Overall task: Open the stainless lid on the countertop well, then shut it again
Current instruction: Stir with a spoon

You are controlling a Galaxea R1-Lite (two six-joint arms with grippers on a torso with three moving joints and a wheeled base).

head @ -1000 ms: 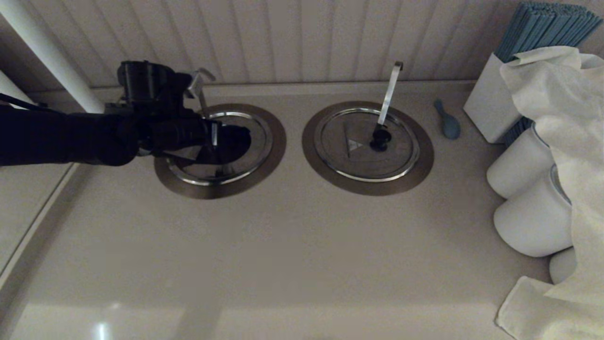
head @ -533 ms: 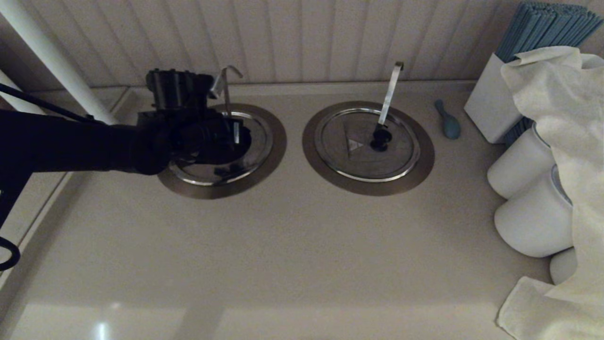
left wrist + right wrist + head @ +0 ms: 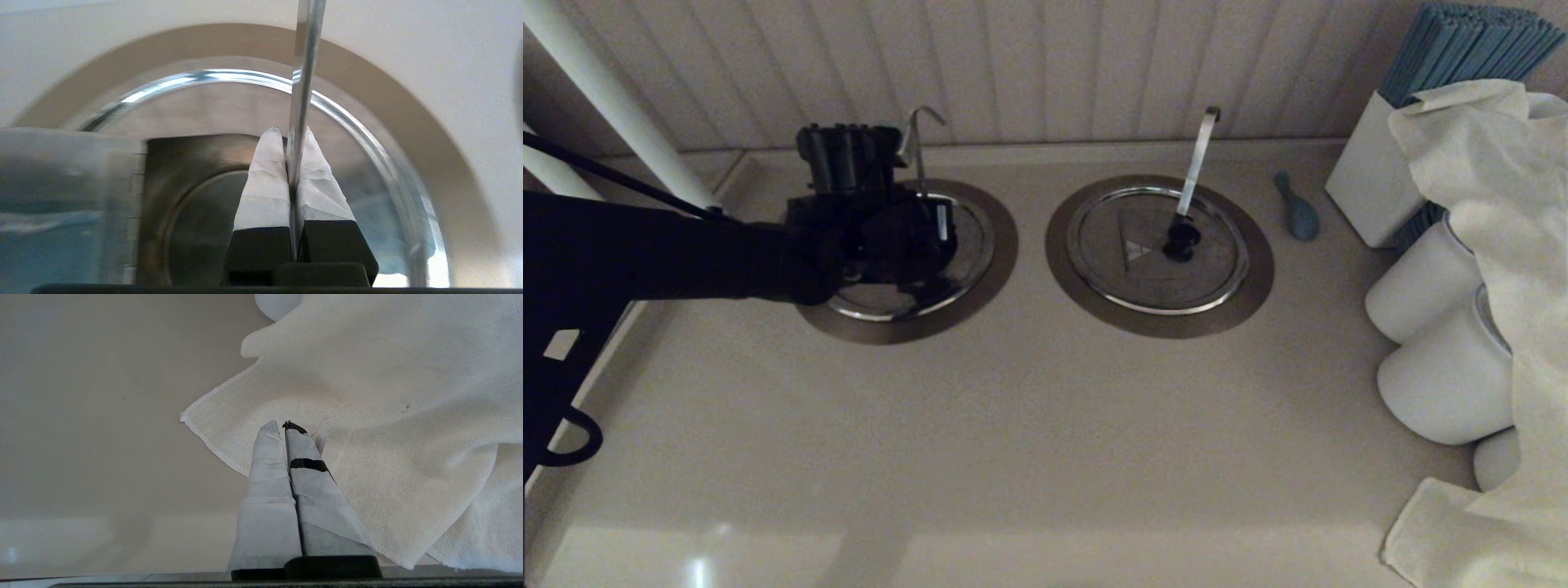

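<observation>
My left gripper (image 3: 934, 222) hangs over the left countertop well, shut on the thin grey hooked rod (image 3: 920, 155). In the left wrist view, the rod (image 3: 304, 61) runs up between my taped fingertips (image 3: 265, 163), gripper (image 3: 291, 131). The stainless lid (image 3: 970, 245) lies low inside the well's brushed collar (image 3: 1005, 245), its shiny rim (image 3: 212, 75) showing; my wrist hides its knob and the dark hole. My right gripper (image 3: 284, 425) is shut and holds nothing, parked above a white cloth (image 3: 388, 416), out of the head view.
The twin lid (image 3: 1131, 265) with the bright flat strip (image 3: 1197, 159) sits closed to the right. Beyond it are a blue spoon (image 3: 1298, 211), a white box (image 3: 1368, 184) of blue sticks, white cylinders (image 3: 1421, 286) and draped cloth (image 3: 1494, 188). The panelled wall stands just behind.
My left gripper has carried the rod to the right and toward the wall. The rod now stands more upright, and the lid still lies flat in the collar.
</observation>
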